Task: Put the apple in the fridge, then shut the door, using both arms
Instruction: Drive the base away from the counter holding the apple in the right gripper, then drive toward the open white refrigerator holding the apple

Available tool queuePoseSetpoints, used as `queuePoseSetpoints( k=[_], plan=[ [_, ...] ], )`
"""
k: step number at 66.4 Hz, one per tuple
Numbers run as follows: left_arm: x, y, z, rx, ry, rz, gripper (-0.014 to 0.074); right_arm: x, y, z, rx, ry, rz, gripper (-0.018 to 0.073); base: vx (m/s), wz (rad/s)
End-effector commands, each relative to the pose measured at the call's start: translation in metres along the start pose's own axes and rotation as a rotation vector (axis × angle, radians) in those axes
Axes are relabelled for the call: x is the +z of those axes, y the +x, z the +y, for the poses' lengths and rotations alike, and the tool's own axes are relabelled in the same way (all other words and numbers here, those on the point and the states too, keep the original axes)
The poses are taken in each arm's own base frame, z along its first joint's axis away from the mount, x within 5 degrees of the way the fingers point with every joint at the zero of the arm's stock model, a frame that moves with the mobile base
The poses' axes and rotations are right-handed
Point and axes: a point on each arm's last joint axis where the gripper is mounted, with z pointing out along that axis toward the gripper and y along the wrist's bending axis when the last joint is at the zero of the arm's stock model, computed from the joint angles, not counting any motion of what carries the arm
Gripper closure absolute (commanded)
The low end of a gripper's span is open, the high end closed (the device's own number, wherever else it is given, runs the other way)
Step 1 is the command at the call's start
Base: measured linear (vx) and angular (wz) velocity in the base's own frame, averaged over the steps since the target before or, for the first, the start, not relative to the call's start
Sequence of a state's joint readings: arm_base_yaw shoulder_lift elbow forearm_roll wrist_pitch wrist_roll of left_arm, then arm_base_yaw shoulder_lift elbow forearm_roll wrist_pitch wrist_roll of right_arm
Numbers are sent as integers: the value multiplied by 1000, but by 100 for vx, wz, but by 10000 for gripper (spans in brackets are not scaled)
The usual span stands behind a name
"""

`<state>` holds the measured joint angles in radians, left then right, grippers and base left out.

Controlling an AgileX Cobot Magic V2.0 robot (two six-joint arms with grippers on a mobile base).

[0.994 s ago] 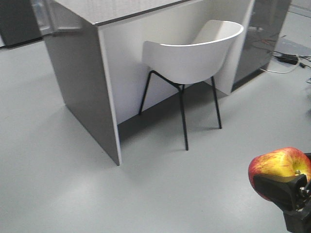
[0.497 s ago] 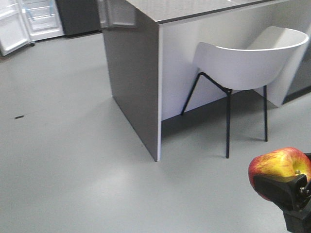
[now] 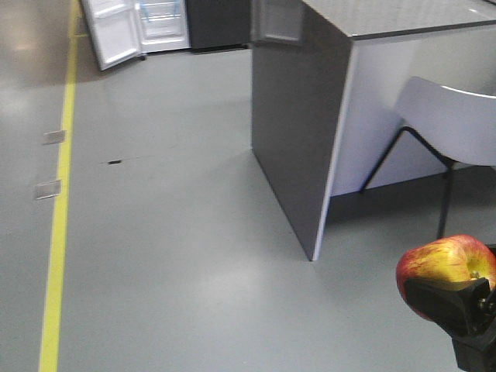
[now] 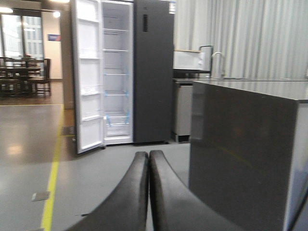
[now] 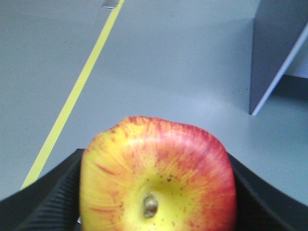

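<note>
My right gripper (image 3: 457, 306) is shut on the apple (image 3: 443, 267), red with yellow patches, held low at the bottom right of the front view; in the right wrist view the apple (image 5: 159, 178) fills the space between the fingers (image 5: 53, 192), stem dimple facing the camera. My left gripper (image 4: 148, 159) is shut and empty. The fridge (image 4: 151, 72) stands far ahead, dark grey outside, its white inside (image 4: 117, 86) showing shelves and blue tape. Its door (image 4: 89, 77) stands open to the left. In the front view the fridge (image 3: 163, 23) and open door (image 3: 112, 35) are at the top left.
A dark grey counter cabinet (image 3: 298, 116) with a speckled top stands on the right, between me and the fridge side. A white chair (image 3: 449, 116) sits under it. A yellow floor line (image 3: 58, 217) runs along the left. Grey floor lies ahead.
The front view has swung left: the counter and chair slid to the right, and the yellow line and open fridge came into view. The apple stays in my right gripper.
</note>
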<state>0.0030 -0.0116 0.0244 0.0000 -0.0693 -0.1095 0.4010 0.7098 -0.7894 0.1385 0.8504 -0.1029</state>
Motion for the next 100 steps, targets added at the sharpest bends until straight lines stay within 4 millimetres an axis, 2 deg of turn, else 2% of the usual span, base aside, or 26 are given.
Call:
queuePoseSetpoints(
  k=[1, 39, 100],
  plan=[
    [-1, 2, 0, -8, 9, -59, 602, -8, -13, 0, 3, 2, -100, 365, -3, 44],
    [-1, 2, 0, -8, 9, -59, 602, -8, -13, 0, 3, 2, -100, 365, 0, 37],
    [-1, 2, 0, -8, 9, -59, 602, -8, -13, 0, 3, 2, -100, 365, 10, 21]
  ],
)
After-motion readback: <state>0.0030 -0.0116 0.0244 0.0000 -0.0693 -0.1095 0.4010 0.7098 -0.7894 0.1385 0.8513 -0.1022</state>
